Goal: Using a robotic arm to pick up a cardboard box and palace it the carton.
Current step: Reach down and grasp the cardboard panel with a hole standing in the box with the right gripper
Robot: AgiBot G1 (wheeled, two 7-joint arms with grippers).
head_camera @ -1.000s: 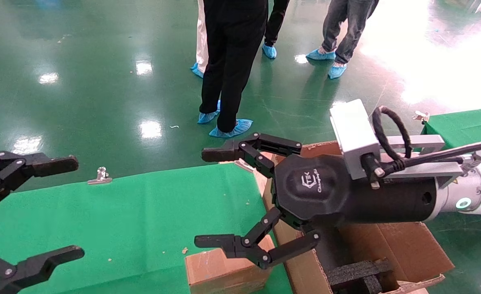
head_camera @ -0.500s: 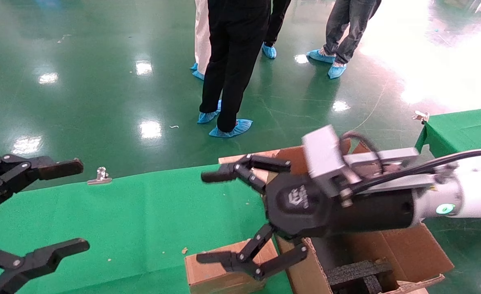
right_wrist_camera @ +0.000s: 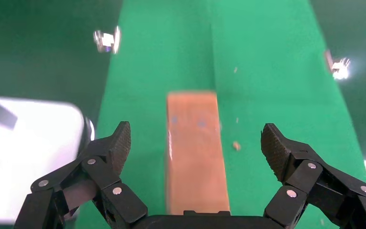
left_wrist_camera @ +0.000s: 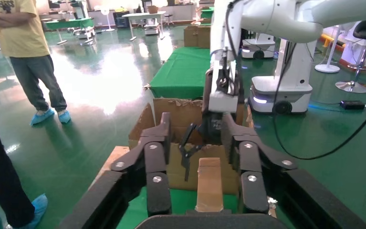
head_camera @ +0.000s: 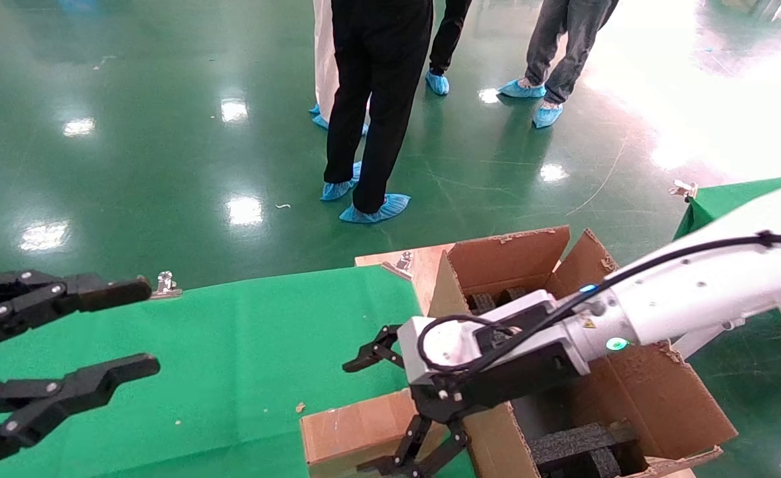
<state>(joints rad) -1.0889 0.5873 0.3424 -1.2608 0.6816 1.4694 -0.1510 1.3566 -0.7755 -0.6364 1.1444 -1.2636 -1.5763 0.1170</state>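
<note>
The small cardboard box [head_camera: 354, 431] lies on the green table cloth beside the carton [head_camera: 509, 259], at the near edge. My right gripper [head_camera: 390, 411], on the white robotic arm [head_camera: 695, 299], points down over the box and is open, one finger on each side, not touching. In the right wrist view the box [right_wrist_camera: 195, 152] lies between the spread fingers of the right gripper [right_wrist_camera: 196, 140]. My left gripper [head_camera: 146, 327] is half open and empty over the cloth at the far left. The left wrist view shows the box [left_wrist_camera: 209, 183] end-on before the carton [left_wrist_camera: 181, 114].
Black foam blocks [head_camera: 582, 441] sit inside the carton. Metal clips [head_camera: 164, 284] hold the green cloth [head_camera: 244, 345] at the table's far edge. Several people in blue shoe covers [head_camera: 370, 212] stand on the green floor beyond. Another green table [head_camera: 722, 199] is at the right.
My right gripper has swung from level to pointing down and dropped over the cardboard box. My left gripper has shifted slightly and its fingers have closed about halfway.
</note>
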